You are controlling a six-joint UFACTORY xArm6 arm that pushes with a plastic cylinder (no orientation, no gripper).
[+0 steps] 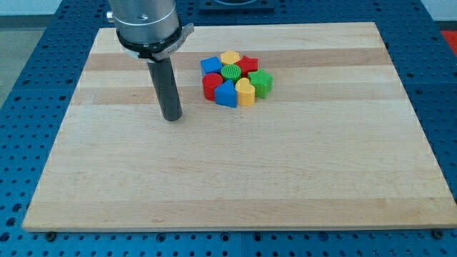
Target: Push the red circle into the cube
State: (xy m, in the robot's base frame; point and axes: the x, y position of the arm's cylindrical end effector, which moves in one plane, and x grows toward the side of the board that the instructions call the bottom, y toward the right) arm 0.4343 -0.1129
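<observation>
Pale wooden board [235,178] on blue pegboard. At the view's left my tip [171,118], a bare rod grasping nothing, stands apart from the cluster. Next comes the red circle [212,86], already touching the blue cube [211,66]; a careless shove could scatter the tightly packed neighbours.

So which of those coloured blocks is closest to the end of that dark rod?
The red circle, at the cluster's left edge facing my tip; the other blocks sit behind it or further toward the view's right.
</observation>
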